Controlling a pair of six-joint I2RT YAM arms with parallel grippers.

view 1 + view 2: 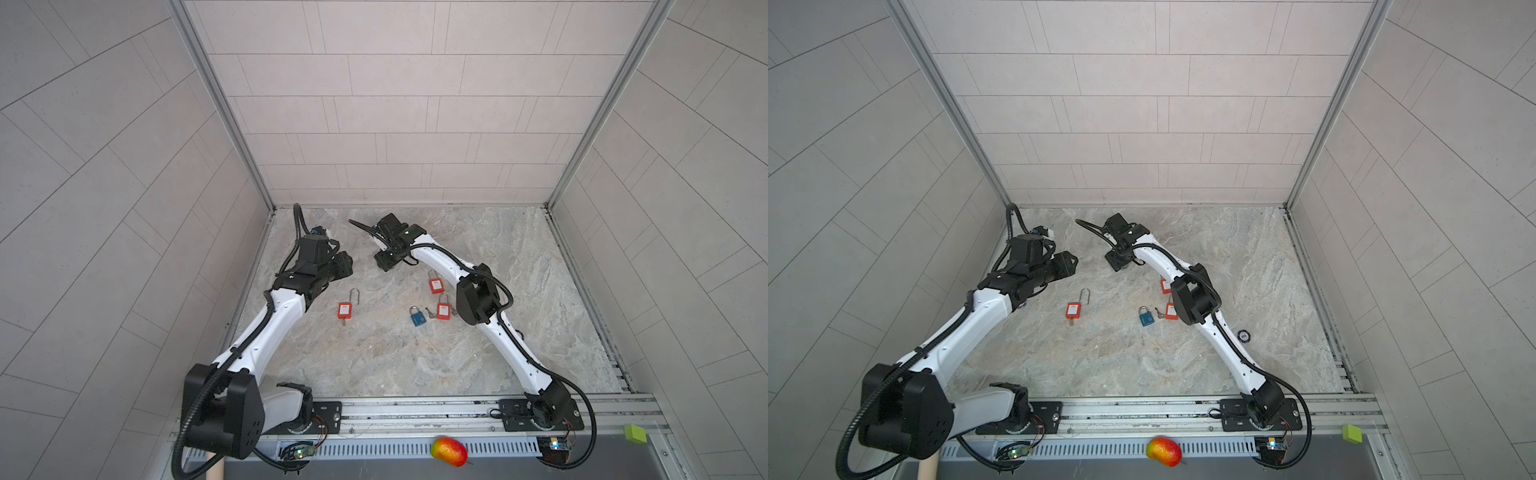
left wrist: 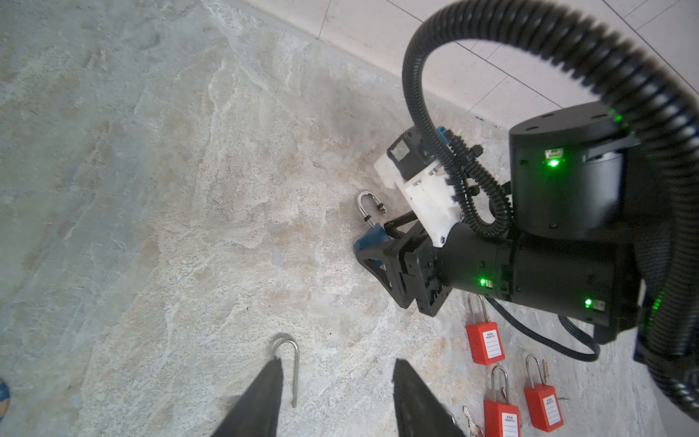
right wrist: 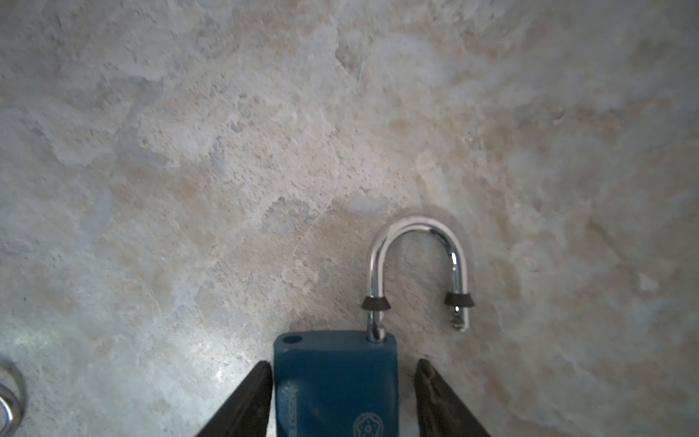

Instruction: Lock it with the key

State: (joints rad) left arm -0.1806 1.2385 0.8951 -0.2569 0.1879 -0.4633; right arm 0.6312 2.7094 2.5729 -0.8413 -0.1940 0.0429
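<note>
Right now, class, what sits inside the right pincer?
A blue padlock, shackle swung open, lies between the right pincer's fingers, with a gap beside one finger. Its keyhole end is hidden by the pincer.

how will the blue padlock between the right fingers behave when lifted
The blue padlock looks rigid and, with its metal shackle, probably dense. Smooth sides may slip. Seated by one leg only, the shackle may swivel.
</note>
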